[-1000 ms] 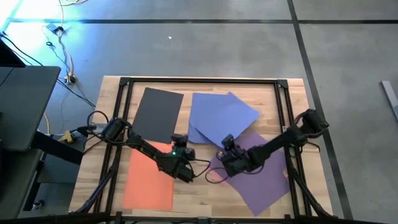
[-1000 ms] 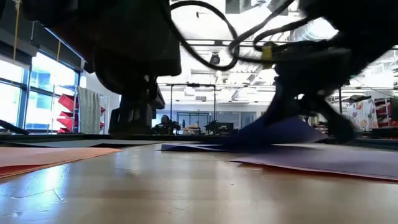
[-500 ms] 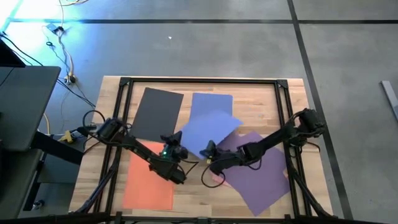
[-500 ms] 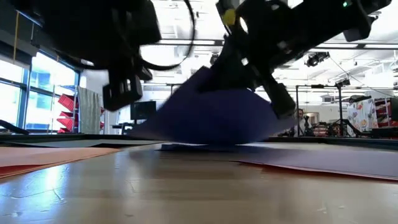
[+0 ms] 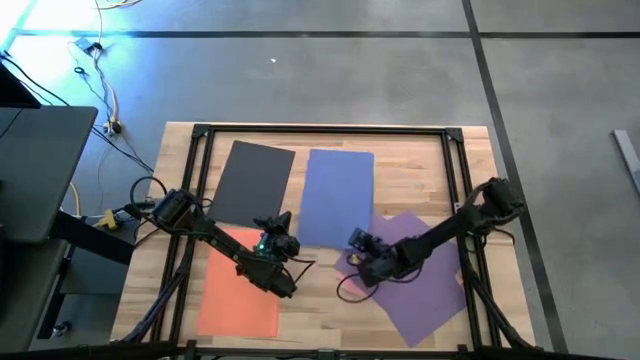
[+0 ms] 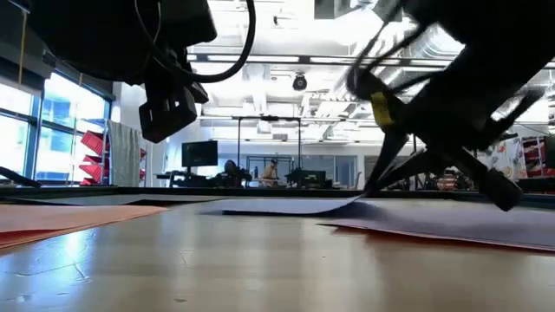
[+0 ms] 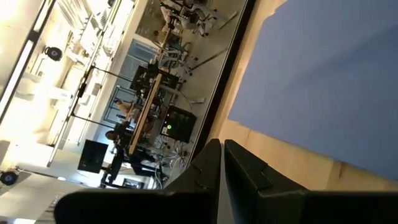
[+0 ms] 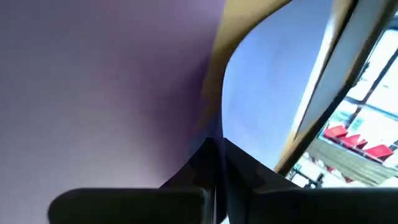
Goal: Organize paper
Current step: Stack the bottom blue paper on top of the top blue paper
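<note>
Four sheets lie flat in the high view: dark grey, blue beside it, orange near the front edge, and purple skewed on the right. A sliver of pink peeks from under the purple sheet's left corner. My right gripper is low at the blue sheet's near right corner, shut on it. My left gripper hangs shut above the table, between the orange and blue sheets, touching nothing. My right gripper pinches the blue sheet at its near right corner, a single layer by its edge. The fingers come slanting down from the table's right. That corner curls slightly up off the wood; the sheet otherwise lies flat on the table.
A black metal frame runs around the tabletop, with rails along the left and right sides. Bare wood shows at the near edge between the orange and purple sheets. Loose cables hang from both arms.
My right gripper lifted the blue sheet's corner up and leftward, then came back right and down. The blue sheet swung from a skewed position to lie square beside the dark grey one, off the purple sheet. My left gripper rose and drew slightly left.
</note>
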Controlling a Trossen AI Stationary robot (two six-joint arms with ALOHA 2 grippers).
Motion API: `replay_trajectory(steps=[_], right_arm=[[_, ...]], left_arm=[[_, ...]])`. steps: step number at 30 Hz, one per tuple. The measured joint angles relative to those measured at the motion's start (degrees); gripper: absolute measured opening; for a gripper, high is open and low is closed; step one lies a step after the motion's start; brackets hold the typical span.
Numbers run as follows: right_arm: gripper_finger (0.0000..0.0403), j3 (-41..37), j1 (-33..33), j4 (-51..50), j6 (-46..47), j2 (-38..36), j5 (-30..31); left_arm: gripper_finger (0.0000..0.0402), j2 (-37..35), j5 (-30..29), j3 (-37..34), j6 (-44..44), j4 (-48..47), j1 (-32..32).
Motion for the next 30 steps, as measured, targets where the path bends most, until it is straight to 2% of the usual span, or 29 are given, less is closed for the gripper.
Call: replay_trajectory(steps=[4,10,16,24,30], right_arm=[[0.0,0.0,-3.0,-2.7,3.2,0.0,0.2],[0.0,0.0,-6.1,-2.4,12.8,0.0,-0.3],[0.0,0.0,-6.4,-2.2,29.0,-0.1,2.2],[0.0,0.0,-6.0,-2.2,43.2,-0.1,-0.1],[0.0,0.0,-6.1,-2.1,46.2,-0.1,-0.7]], left_arm=[[0.0,0.0,-0.1,0.0,0.0,0.4,0.1],[0.0,0.0,-0.1,0.0,0.0,0.5,0.1],[0.0,0.0,-0.1,0.0,0.0,0.6,0.1],[0.0,0.0,0.0,0.0,0.0,1.4,0.5],[0.0,0.0,0.0,0.0,0.1,2.5,0.6]])
